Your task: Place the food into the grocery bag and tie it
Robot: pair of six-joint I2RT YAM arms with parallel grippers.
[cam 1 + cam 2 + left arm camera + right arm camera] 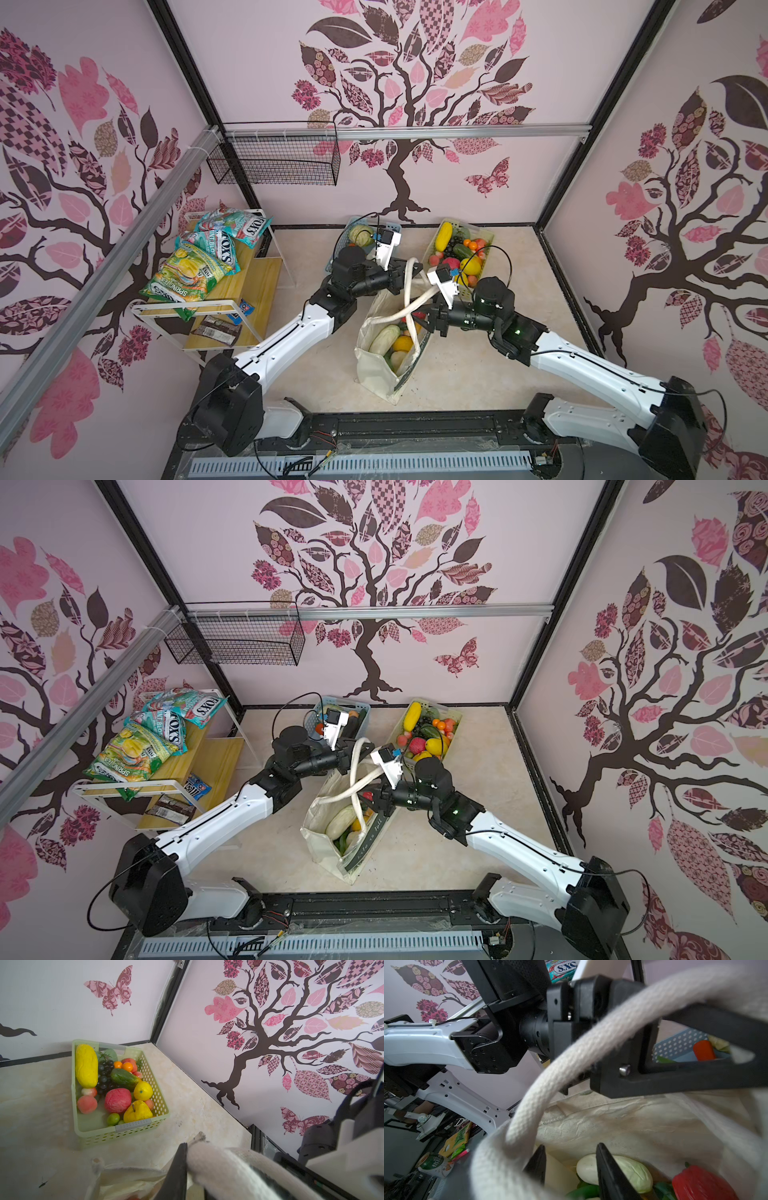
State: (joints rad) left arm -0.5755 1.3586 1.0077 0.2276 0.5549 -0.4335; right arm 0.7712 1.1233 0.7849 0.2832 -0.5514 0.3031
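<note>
While the grocery bag (376, 370) sits open on the table (478, 374) between the arms in both top views, food (384, 340) shows inside it and its cream straps (409, 309) cross above the mouth. The left gripper (404, 271) is at the top of one strap loop, near the blue basket (395, 227). The right gripper (432, 321) hangs over the bag's mouth, beside the green basket (489, 237) of fruit (451, 264).

From the left wrist, a dark finger (178, 1167) presses against the strap (218, 1163), and the jaws pinch it narrowly.

From the right wrist, the fingers (608, 1172) stand apart with nothing between them. A strap lies just beside one, above a white squash (629, 1169) in the bag
</note>
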